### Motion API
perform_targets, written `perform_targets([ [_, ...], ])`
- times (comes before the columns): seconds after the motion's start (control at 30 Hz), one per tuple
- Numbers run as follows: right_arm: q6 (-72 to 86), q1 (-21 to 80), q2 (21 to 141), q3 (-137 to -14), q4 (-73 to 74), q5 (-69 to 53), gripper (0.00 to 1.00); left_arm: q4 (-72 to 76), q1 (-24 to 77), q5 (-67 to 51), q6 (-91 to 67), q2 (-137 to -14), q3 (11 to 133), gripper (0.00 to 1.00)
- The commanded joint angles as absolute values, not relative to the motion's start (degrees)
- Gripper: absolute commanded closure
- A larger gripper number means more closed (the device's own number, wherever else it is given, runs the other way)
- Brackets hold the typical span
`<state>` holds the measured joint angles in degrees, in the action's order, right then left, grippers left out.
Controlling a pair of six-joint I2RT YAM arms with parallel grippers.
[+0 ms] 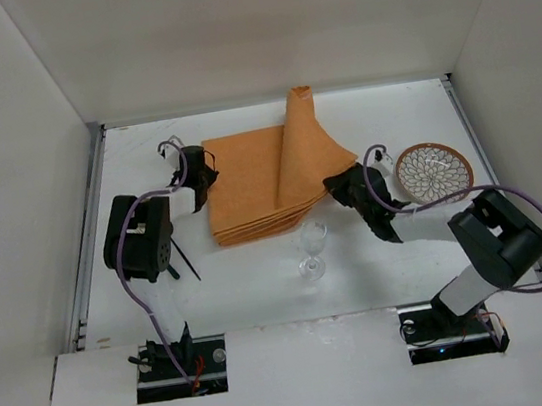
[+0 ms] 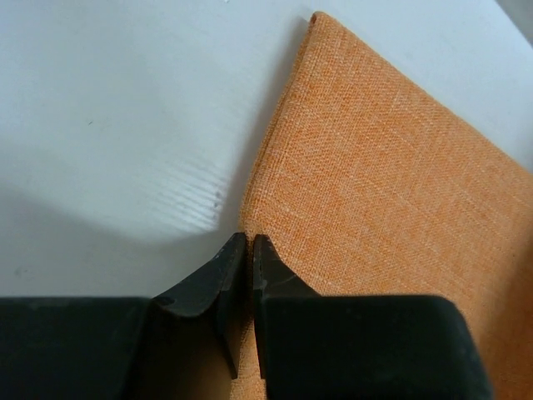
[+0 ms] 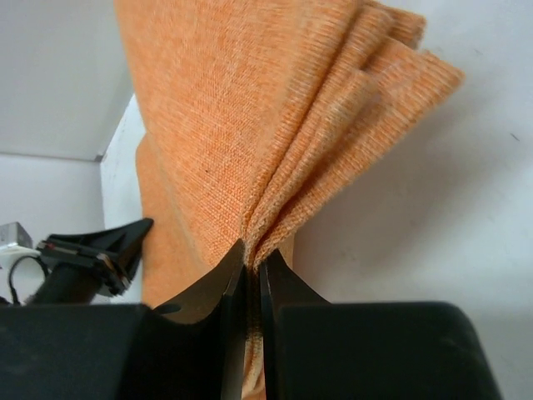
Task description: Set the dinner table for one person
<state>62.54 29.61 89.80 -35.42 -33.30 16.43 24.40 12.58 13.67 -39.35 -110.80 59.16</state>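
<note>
An orange folded cloth mat (image 1: 248, 181) lies on the white dinner table (image 1: 400, 114). My left gripper (image 1: 202, 168) is shut on the mat's left edge, low against the table; in the left wrist view its jaws (image 2: 250, 243) pinch the edge of the cloth (image 2: 383, 183). My right gripper (image 1: 342, 183) is shut on the mat's right side and holds several layers up, so a flap stands tilted above the rest. In the right wrist view the layers (image 3: 250, 108) fan out from its jaws (image 3: 254, 257).
A clear wine glass (image 1: 311, 248) stands upright just in front of the mat, between the arms. A round patterned plate (image 1: 433, 172) with a brown rim lies to the right of the right gripper. Metal rails (image 1: 89, 239) and white walls bound the table's sides.
</note>
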Motion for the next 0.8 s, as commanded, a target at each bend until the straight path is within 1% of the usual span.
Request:
perform_targets([
  [0.0, 64.24, 32.38, 85.27, -31.04, -29.28, 24.51, 0.87, 24.35, 12.17, 14.85, -40.34, -110.65, 63.19, 1.00],
  [0.1, 65.04, 33.70, 82.89, -28.40, -26.99, 26.19, 0.84, 24.17, 11.65, 15.03, -39.82, -111.18, 64.94, 1.00],
  [0.23, 65.48, 34.41, 78.94, -26.02, -23.12, 27.24, 0.72, 23.30, 10.77, 14.77, -39.11, -112.23, 68.19, 1.00],
  [0.3, 64.60, 34.50, 76.91, -25.23, -21.72, 27.86, 0.67, 22.85, 10.59, 14.94, -38.41, -113.02, 69.87, 1.00],
  [0.37, 62.94, 34.50, 73.93, -24.26, -19.79, 28.12, 0.56, 21.80, 10.15, 14.59, -38.06, -114.08, 72.24, 1.00],
  [0.43, 61.88, 34.50, 71.12, -23.47, -17.94, 28.65, 0.42, 21.18, 9.89, 14.85, -37.44, -114.52, 73.47, 1.00],
  [0.47, 60.92, 34.50, 69.71, -23.29, -16.97, 28.83, 0.39, 21.09, 9.80, 14.94, -37.09, -114.87, 74.09, 1.00],
  [0.53, 57.76, 34.50, 67.16, -23.47, -15.47, 28.39, 0.37, 21.01, 9.62, 14.94, -36.83, -115.57, 75.05, 1.00],
  [0.6, 55.03, 34.50, 66.01, -24.69, -14.42, 27.86, 0.31, 20.83, 9.45, 15.03, -36.48, -115.93, 75.85, 0.99],
  [0.63, 52.84, 34.32, 66.70, -26.09, -13.72, 26.99, 0.30, 20.83, 9.45, 15.38, -36.56, -115.93, 75.94, 0.98],
  [0.67, 50.56, 33.71, 67.84, -27.32, -13.54, 26.11, 0.32, 20.83, 9.45, 15.38, -37.17, -115.67, 75.85, 0.97],
  [0.7, 48.45, 32.92, 69.33, -28.99, -13.62, 25.06, 0.37, 20.83, 9.45, 15.29, -37.70, -114.79, 75.24, 0.94],
  [0.73, 46.60, 31.78, 71.00, -31.01, -13.19, 23.22, 0.49, 20.83, 9.62, 15.55, -38.14, -113.48, 74.28, 0.91],
  [0.77, 45.02, 30.73, 72.84, -33.11, -13.10, 20.85, 0.65, 21.27, 9.62, 15.73, -38.14, -111.90, 72.96, 0.85],
])
